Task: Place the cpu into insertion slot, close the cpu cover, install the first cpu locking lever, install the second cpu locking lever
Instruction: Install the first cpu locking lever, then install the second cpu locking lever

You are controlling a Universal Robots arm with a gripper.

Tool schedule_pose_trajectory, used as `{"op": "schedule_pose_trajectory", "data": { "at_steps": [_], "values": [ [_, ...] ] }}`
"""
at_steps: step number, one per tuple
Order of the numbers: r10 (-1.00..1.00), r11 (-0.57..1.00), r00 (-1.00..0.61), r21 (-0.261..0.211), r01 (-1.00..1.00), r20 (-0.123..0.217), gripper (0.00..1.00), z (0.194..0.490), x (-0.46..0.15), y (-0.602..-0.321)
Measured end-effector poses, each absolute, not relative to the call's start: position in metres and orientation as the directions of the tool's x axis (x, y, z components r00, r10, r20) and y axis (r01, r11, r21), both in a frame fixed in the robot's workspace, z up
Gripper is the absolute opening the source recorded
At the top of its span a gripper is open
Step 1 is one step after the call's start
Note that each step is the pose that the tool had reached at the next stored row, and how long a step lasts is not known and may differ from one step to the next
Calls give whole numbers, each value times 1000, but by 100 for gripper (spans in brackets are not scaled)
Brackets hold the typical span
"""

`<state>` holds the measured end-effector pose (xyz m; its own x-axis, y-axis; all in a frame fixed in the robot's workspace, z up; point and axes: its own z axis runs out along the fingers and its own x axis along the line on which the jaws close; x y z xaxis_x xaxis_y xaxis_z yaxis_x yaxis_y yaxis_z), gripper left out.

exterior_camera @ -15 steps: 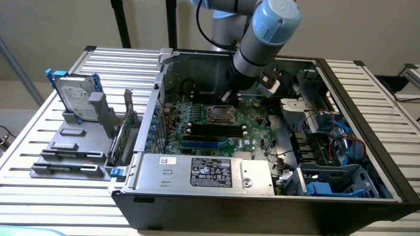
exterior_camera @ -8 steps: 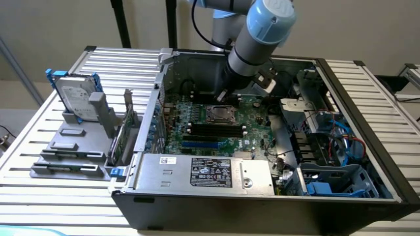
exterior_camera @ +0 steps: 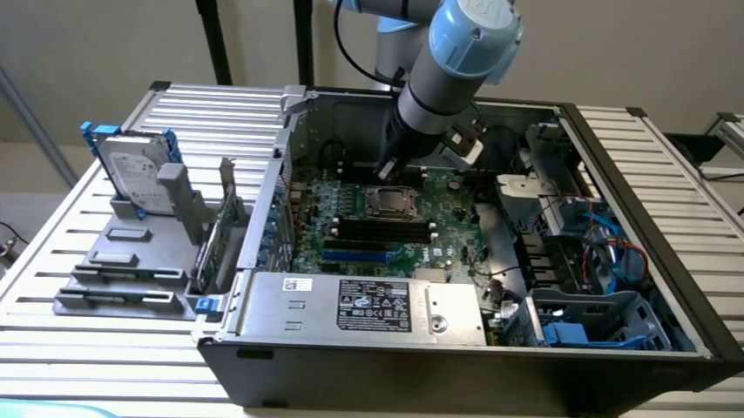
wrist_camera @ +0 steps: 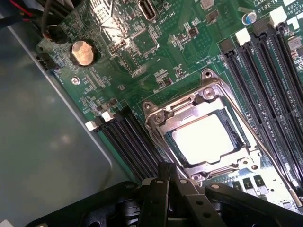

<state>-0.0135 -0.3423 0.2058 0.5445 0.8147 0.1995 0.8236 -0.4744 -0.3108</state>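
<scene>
scene: open desktop PC case point(exterior_camera: 651, 287) lying on its side on a slatted metal table point(exterior_camera: 209, 113), green motherboard point(exterior_camera: 454, 239) exposed inside
arm: Universal Robots arm point(exterior_camera: 448, 78) reaching down into the far part of the case, wrist just above the board
gripper: black gripper point(wrist_camera: 166, 176) clenched, fingers together with nothing between them; tip sits right at the near edge of the socket frame in the wrist view; in the exterior view it hangs just beyond the socket's far side
cpu: cpu point(wrist_camera: 204, 139) lying flat in the socket, silvery face up, glaring bright, visible through the cover's window
insertion slot: insertion slot point(exterior_camera: 388, 201) roughly mid-board, just beyond the black memory slots
cpu cover: cpu cover point(wrist_camera: 182, 109) down flat over the chip, silvery frame all round it
locking levers: thin wire lever point(wrist_camera: 265, 146) runs along one side of the frame; whether it is latched, cannot tell
memory slots: long black memory slots point(wrist_camera: 265, 71) on one side of the socket, another bank point(wrist_camera: 128, 137) on the other
coin cell: round battery point(wrist_camera: 82, 52) on the board, well apart from the socket
power supply: grey power supply point(exterior_camera: 366, 306) with label at the near edge of the case
outside case: hard drive point(exterior_camera: 134, 174) in blue bracket standing on a grey tray point(exterior_camera: 122, 270), on the exterior view's left
</scene>
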Motion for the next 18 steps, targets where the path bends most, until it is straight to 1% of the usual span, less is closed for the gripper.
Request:
{"op": "schedule_pose_trajectory", "data": {
  "at_steps": [18],
  "values": [
    [811, -469, 544, -319, 824, 214, 11, 206, -13, -342]
  ]
}}
